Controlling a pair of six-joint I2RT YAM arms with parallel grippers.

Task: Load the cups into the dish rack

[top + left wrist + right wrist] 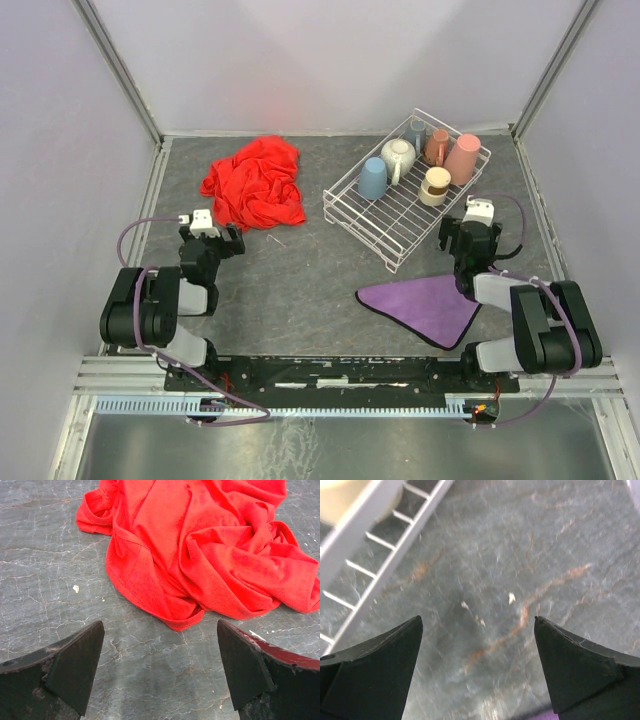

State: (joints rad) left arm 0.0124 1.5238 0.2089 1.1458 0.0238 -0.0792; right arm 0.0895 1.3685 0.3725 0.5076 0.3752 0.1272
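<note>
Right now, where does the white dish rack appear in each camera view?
Top external: the dish rack sits right of centre, toward the far wall.
Left wrist: not in it.
Right wrist: dish rack blurred, upper left corner.
Shared landmark: the grey veined table, in all three.

All 5 small cups (435,150) and the small white teapot sit in the far half of the white wire dish rack (385,222), back right on the grey stone-look table (300,270). The crumpled red cloth (255,185) lies left of the rack, and the flat purple cloth (420,300) is just in front of it.
</note>
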